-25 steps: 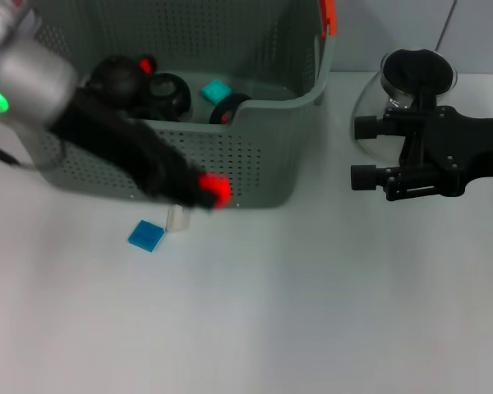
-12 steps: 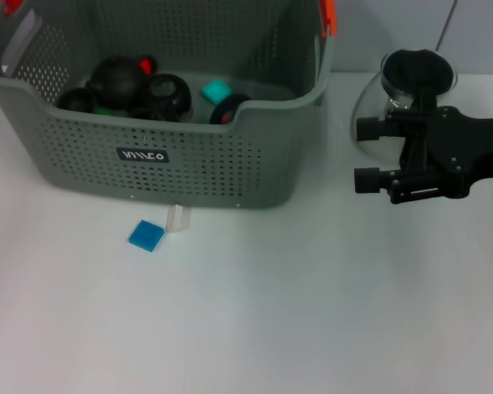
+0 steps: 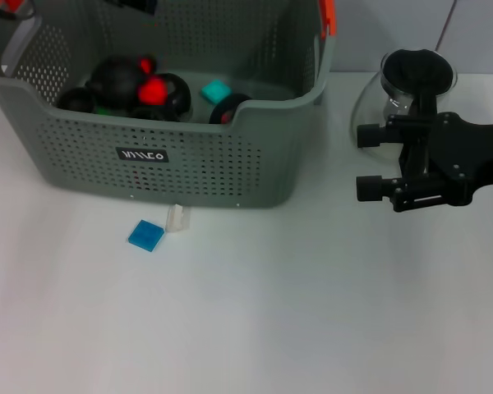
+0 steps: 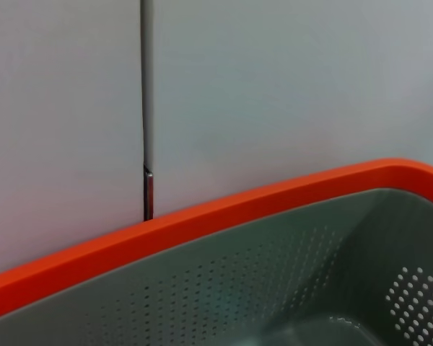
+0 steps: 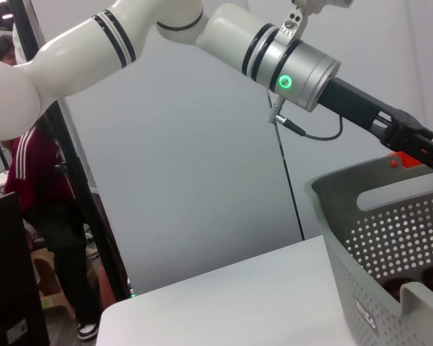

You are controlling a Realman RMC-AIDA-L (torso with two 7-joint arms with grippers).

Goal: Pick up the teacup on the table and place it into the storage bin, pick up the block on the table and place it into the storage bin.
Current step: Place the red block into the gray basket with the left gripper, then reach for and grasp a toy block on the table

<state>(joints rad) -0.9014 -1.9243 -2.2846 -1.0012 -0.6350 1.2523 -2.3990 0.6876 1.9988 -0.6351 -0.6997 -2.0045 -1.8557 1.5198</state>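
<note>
A flat blue block lies on the white table just in front of the grey-green perforated storage bin. No teacup shows on the table. In the bin lie several black round things, a teal block and a red patch. My left gripper shows in the right wrist view, held above the bin's rim. The left wrist view shows the bin's orange rim and perforated wall against a grey wall. My right gripper is open and empty to the right of the bin.
A glass pitcher with a black lid stands behind my right gripper. A small clear piece lies against the bin's front wall. A person stands beyond the table's far side.
My left arm has swung up from in front of the bin and nearly left the head view. A red patch now shows among the black things. My right gripper has shifted slightly nearer.
</note>
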